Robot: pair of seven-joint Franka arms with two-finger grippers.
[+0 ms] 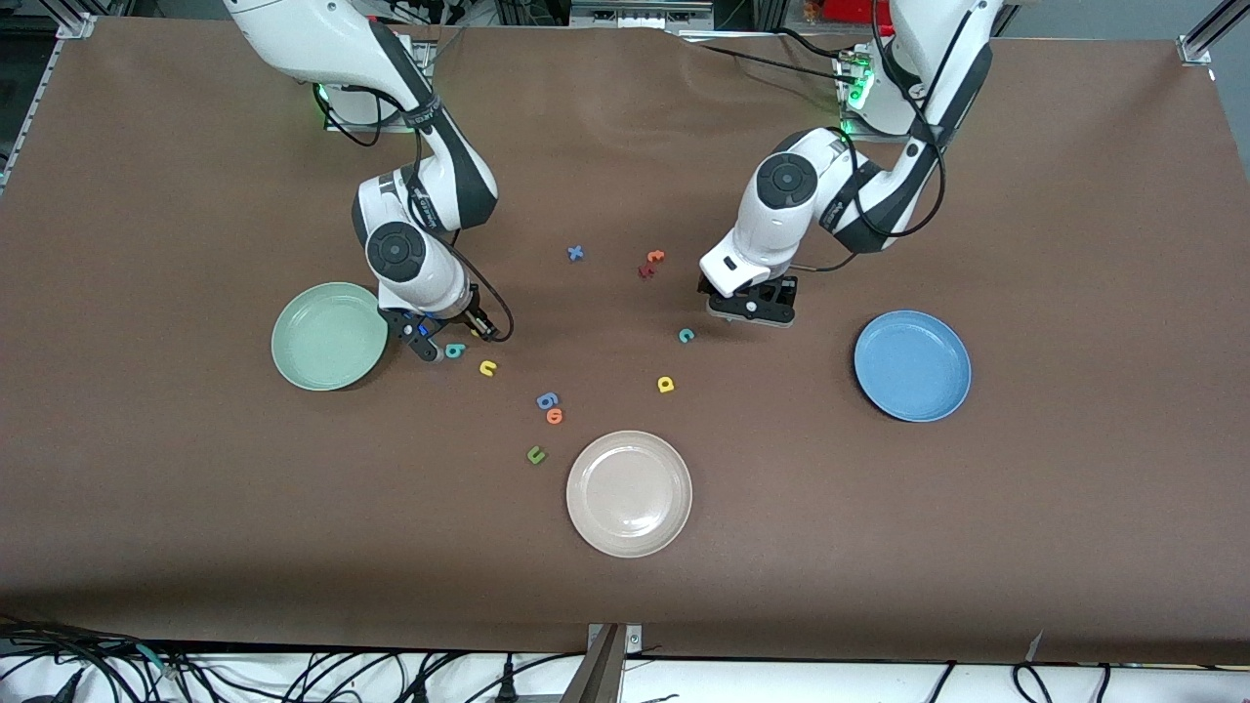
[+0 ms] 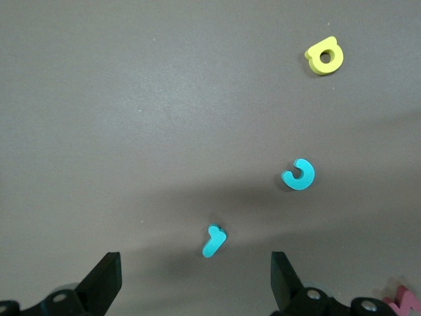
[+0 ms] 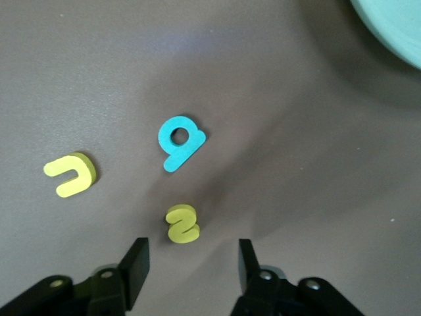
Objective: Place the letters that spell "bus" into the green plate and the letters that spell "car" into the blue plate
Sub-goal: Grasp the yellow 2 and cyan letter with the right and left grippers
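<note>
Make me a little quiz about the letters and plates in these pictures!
1. True or false: the green plate already holds a letter.
2. Which letter lies between the right gripper's jaws? A) yellow "s" B) teal "b" C) yellow "u"
3. Fill in: the left gripper hovers over the teal "___", jaws open.

Key: 1 false; 2 A; 3 r.

b (image 1: 455, 350) beside plate (image 1: 330, 336), u (image 1: 487, 368) nearer camera
</note>
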